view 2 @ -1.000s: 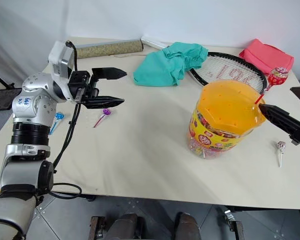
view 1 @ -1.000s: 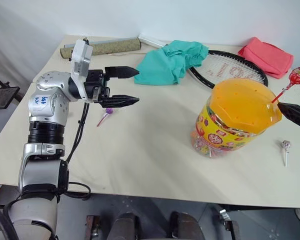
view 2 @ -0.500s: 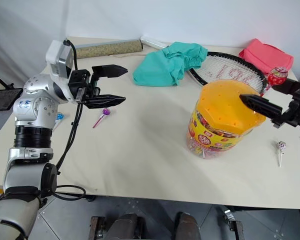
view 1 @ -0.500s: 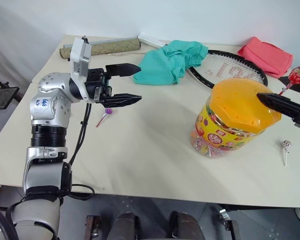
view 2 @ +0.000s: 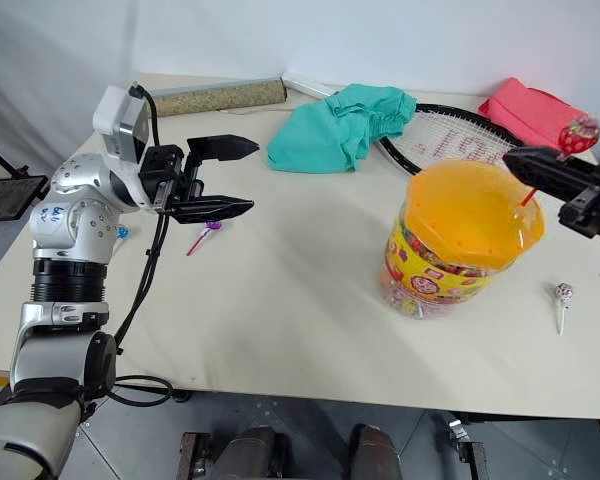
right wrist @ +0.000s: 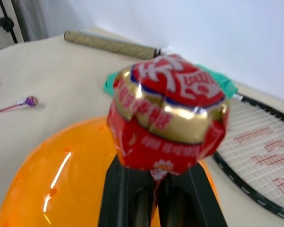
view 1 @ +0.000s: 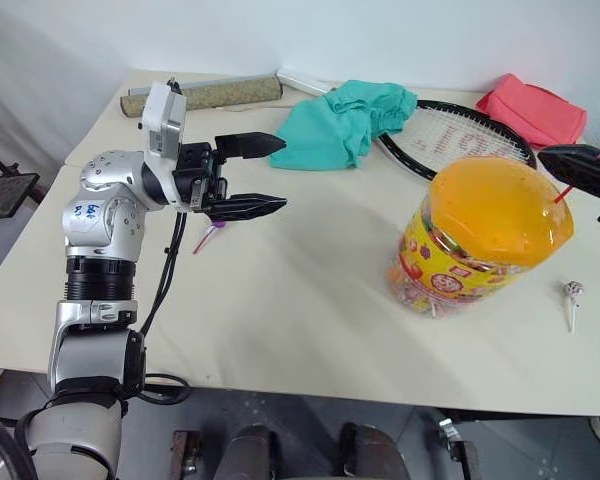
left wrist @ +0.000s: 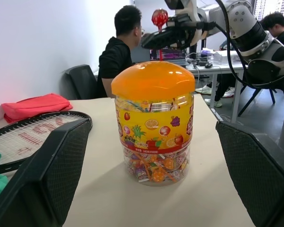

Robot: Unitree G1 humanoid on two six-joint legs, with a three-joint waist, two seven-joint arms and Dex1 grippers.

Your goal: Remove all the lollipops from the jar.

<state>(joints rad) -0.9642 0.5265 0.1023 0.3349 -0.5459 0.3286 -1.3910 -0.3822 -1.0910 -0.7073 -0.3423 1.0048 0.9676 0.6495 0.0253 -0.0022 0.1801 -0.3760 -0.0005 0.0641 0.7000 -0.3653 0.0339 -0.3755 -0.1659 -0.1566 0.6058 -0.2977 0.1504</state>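
Red-wrapped lollipop (right wrist: 168, 118) pinched by our right gripper (view 2: 540, 172) above the jar (view 2: 462, 240) (left gripper (view 1: 255, 175) agape): its thin stick could slip free.

Along the far edge of the pale worktop (view 1: 300, 300) lies a speckled, olive-coloured roll (view 1: 205, 95), stretched out lengthwise, with a slim white bar (view 1: 302, 80) angled just beside its end. Next comes a crumpled teal cloth (view 1: 342, 122), and its edge drapes over the rim of a black-framed racket (view 1: 460, 130) with red lettering on its strings. Past the racket head, at the far right corner, rests a folded red cloth (view 1: 532, 108). Off the worktop, a person (left wrist: 119, 45) in a black top sits at a desk (left wrist: 213, 64) in the background, a black chair (left wrist: 83, 80) close behind them.
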